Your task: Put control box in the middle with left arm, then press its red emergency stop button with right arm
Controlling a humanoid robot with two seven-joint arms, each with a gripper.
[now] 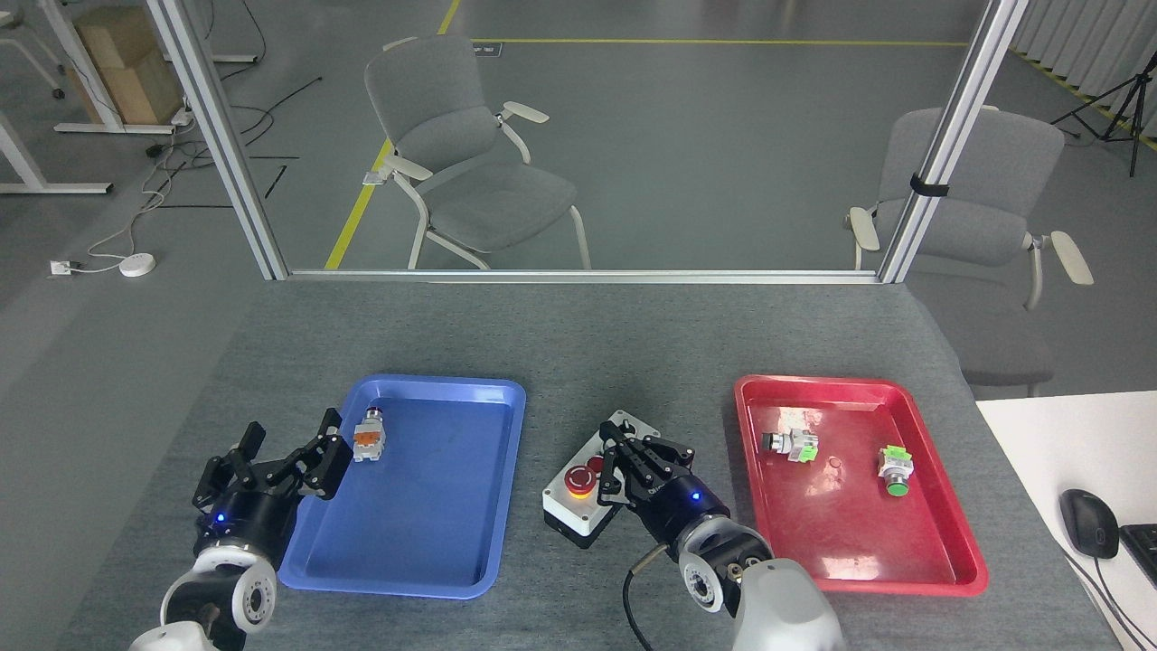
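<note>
Grey felt-covered counter (pixel 578 334). Blue tray (pixel 425 506) at left holds one white-and-orange switch part (pixel 369 434) near its far left corner. Red tray (pixel 859 533) at right holds two green-tipped switch parts (pixel 791 443) (pixel 895 468), apart. Black mouse (pixel 1087 523) on white desk. Two grey chairs (pixel 470 172) (pixel 985 199) beyond the frame.
</note>
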